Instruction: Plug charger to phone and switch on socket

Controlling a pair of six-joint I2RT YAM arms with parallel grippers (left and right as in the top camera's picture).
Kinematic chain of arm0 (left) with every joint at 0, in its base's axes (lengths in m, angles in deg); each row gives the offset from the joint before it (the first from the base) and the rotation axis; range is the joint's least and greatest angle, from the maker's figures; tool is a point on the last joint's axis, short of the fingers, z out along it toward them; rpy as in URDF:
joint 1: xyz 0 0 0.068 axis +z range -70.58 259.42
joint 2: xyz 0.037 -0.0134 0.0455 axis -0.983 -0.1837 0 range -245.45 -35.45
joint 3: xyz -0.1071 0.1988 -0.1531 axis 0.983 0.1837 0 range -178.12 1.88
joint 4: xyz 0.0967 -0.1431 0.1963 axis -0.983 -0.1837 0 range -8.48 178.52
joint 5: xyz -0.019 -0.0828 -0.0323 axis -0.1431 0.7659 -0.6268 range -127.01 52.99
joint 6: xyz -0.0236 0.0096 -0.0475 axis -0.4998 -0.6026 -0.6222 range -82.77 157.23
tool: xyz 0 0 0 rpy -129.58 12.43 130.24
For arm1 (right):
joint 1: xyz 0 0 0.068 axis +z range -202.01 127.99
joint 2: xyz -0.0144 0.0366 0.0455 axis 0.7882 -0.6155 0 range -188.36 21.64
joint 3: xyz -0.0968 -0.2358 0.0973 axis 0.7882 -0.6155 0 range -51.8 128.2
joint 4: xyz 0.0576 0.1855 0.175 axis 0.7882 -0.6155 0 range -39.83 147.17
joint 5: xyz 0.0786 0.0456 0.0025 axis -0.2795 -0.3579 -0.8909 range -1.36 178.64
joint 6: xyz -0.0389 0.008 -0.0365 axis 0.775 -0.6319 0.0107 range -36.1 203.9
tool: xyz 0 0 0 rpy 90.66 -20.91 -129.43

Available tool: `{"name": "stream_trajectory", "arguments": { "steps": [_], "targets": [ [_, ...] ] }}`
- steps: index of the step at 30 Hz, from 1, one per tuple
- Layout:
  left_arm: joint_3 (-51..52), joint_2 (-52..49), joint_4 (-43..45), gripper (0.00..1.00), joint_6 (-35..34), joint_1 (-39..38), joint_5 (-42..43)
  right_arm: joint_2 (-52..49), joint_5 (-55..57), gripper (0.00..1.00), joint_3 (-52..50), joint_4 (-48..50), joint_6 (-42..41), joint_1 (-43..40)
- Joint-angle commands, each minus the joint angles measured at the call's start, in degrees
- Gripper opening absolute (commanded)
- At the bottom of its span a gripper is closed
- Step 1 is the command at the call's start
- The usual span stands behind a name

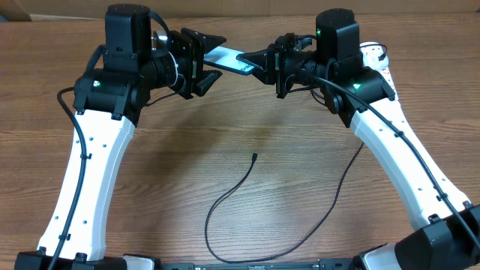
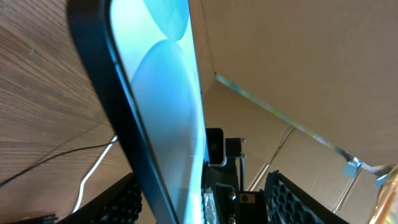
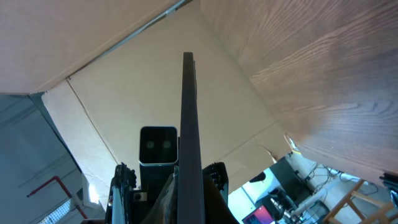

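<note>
No writing is coming through legibly: the pale patch at the near end of the phone (image 1: 227, 55) is too small to read from overhead. The phone is hanging off the table (image 1: 247, 127), bridging the two arms. The right gripper (image 1: 259, 61) is pinching one end, and its wrist view is showing the slab edge-on as a thin dark blade (image 3: 188, 124) with a black finger (image 3: 214, 177) pressing in beside it. The left gripper (image 1: 217, 58) is standing spread, fingers on either side of the other end. Its own camera is catching the glossy light-blue screen and black bezel (image 2: 165, 106), with a honeycomb-textured pad (image 2: 292, 199) sitting apart from the glass. The overhead view is showing the charger (image 1: 207, 225), a thin black cable looping loose on the wood grain, its connector tip (image 1: 254, 157) lying well apart from the phone. The white socket (image 1: 377, 58) is peeking out behind the right arm
</note>
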Motion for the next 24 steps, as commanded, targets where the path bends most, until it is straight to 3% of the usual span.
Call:
{"name": "stream_trajectory", "arguments": {
  "steps": [1, 19, 24],
  "targets": [
    [-0.2, -0.3, 0.2, 0.57, -1.8, -0.5, 0.0, 1.3, -2.8, 0.04, 2.3, 1.2, -0.9, 0.6],
    [-0.2, -0.3, 0.0, 0.38, -1.8, -0.5, -1.3, 1.3, -3.0, 0.04, 2.3, 1.2, -0.9, 2.2],
    [-0.2, -0.3, 0.0, 0.25, -1.8, -0.5, -1.8, 1.3, -3.1, 0.04, 2.3, 1.2, -0.9, 2.2]
  ]
}}
